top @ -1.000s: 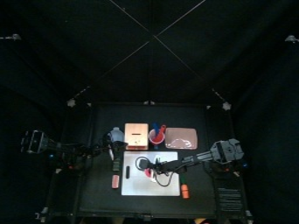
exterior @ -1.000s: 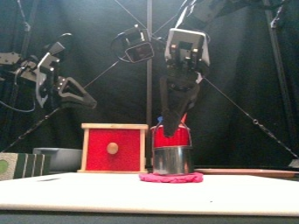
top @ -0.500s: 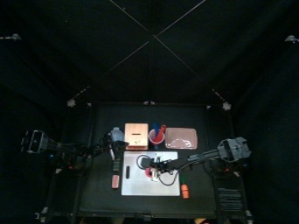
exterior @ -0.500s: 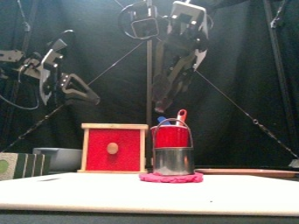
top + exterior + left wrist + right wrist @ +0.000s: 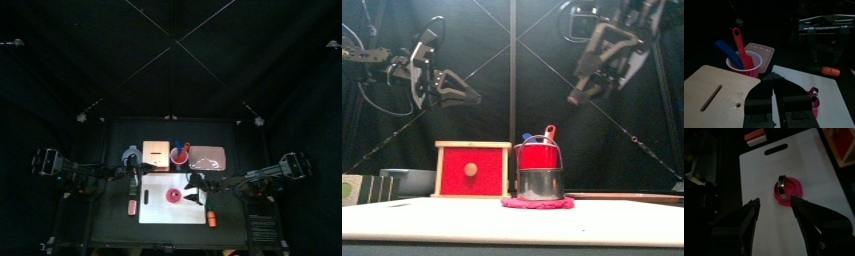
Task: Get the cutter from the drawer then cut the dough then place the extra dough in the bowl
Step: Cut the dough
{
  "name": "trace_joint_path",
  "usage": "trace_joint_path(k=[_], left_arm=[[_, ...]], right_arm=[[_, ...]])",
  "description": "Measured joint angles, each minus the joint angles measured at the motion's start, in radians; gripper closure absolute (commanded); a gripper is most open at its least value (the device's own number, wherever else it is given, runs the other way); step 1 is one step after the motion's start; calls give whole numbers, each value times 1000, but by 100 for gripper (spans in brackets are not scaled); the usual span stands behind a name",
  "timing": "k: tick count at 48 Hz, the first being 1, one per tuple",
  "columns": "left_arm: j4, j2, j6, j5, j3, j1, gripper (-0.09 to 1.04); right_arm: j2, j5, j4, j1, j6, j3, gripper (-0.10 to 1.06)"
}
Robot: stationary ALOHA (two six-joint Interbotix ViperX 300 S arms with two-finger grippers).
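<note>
- Right wrist view tells it plainest: the right gripper (image 5: 775,201) has its fingers (image 5: 751,220) spread wide, holding nothing, and hangs well clear above the table.
- Just beyond those fingertips the cutter (image 5: 781,184) stands on the pink dough (image 5: 791,189), touching it. No jaw is on it.
- The left gripper (image 5: 775,77) hangs over the wooden box (image 5: 162,152), its jaws drawn close together with nothing between them.
- The dough lies about mid-way on the white cutting board (image 5: 797,158).
- From above, the box sits at 11 o'clock from the dough, the red cup (image 5: 539,158) with its two knives at 12 o'clock, the pink tray (image 5: 210,158) at 1 o'clock and an orange toy (image 5: 211,217) at 4 o'clock.
- The red drawer front (image 5: 472,170) looks flush from the front, so I judge the fetching done. The step in hand is then the cut itself, or clearing the extra ring.
- To do it well, I would come down squarely over the cutter and take it across its rim.
- Press level so it bites all the way round, then lift straight up so the middle disc is not dragged.
- The ring of spare dough is soft and thin, so pinch it at its outer edge, away from the cutter.
- The left gripper could steady the board's near edge.
- The bowl stands just left of the wooden box.
</note>
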Motion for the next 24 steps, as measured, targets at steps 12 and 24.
trace_joint_path(k=[12,24], left_arm=[[25,137,-3,0,-78,-17,59],[66,210,0,-34,-133,-92,59]], right_arm=[[-77,-199,34,-40,-11,176,15],[-77,-267,-28,-38,-25,192,15]])
